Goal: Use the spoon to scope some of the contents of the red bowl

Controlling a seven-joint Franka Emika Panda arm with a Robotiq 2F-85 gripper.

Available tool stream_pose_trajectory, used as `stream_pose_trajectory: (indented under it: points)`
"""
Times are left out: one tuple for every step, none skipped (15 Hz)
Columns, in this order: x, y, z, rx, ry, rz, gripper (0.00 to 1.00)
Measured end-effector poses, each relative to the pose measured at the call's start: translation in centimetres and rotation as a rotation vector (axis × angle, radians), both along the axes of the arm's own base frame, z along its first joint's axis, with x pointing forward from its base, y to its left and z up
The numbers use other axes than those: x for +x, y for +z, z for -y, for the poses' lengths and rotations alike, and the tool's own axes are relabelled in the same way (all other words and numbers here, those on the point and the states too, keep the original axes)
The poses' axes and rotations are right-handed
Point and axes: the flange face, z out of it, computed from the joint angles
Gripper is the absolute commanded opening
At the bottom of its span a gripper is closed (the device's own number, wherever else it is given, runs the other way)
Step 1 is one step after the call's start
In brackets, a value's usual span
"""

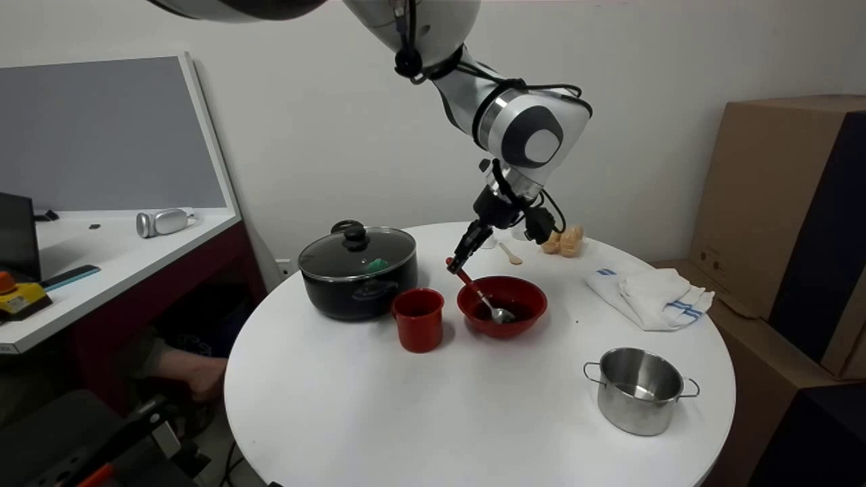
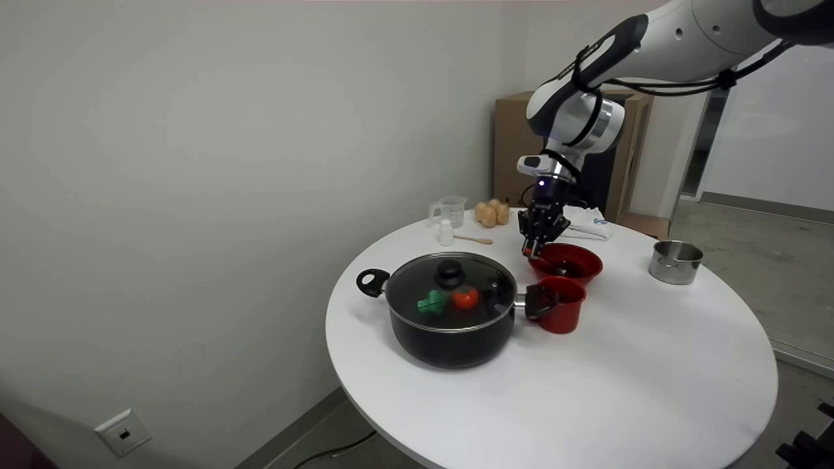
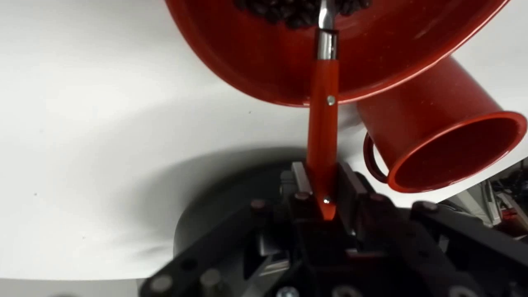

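Fingers (image 3: 302, 176) clamped on the spoon (image 3: 324, 123), handle end: red, riveted, metal collar. Spoon angles into the red bowl (image 3: 255, 74). Silver scoop (image 1: 502, 315) shows in an exterior view; wrist view crops it but resolves the contents (image 3: 284, 14): dark, bean-like. Lidded black pot (image 2: 449, 345) holds a green piece (image 2: 432, 302) and a tomato-like red piece (image 2: 464, 298).

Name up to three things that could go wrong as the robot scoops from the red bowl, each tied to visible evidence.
The gripper holds the spoon near the end of its handle, so it might twist or slip under load.
The contents, small dark bean-like pieces, look loose and could roll off the spoon as it lifts.
The red cup stands close beside the red bowl, so a sideways swing might knock it.
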Motion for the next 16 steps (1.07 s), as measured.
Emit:
stream_pose_trajectory:
  points:
    - [-0.3,-0.4,0.6,-0.019,-0.009,-0.016,0.05]
    - [-0.5,-0.7,1.0,-0.034,-0.014,-0.029,0.05]
    - [-0.7,-1.1,1.3,-0.048,-0.016,-0.042,0.05]
    - [-0.8,-1.4,1.5,-0.063,-0.018,-0.054,0.05]
    - [-0.8,-1.5,1.6,-0.074,-0.018,-0.063,0.05]
    - [-0.7,-1.4,1.5,-0.088,-0.020,-0.071,0.05]
    - [-0.6,-1.4,1.4,-0.106,-0.025,-0.080,0.05]
    - [-0.5,-1.4,1.3,-0.126,-0.033,-0.091,0.05]
    - [-0.4,-1.4,1.1,-0.146,-0.044,-0.104,0.05]
    - [-0.4,-1.4,0.9,-0.164,-0.054,-0.118,0.05]
    - [-0.3,-1.4,0.7,-0.180,-0.063,-0.131,0.05]
    - [-0.3,-1.5,0.4,-0.193,-0.073,-0.146,0.05]
    - [-0.3,-1.5,0.1,-0.205,-0.080,-0.161,0.05]
    - [-0.3,-1.5,-0.1,-0.216,-0.088,-0.175,0.05]
    - [-0.2,-1.5,-0.4,-0.228,-0.095,-0.187,0.05]
    - [-0.2,-1.4,-0.7,-0.240,-0.102,-0.197,0.05]
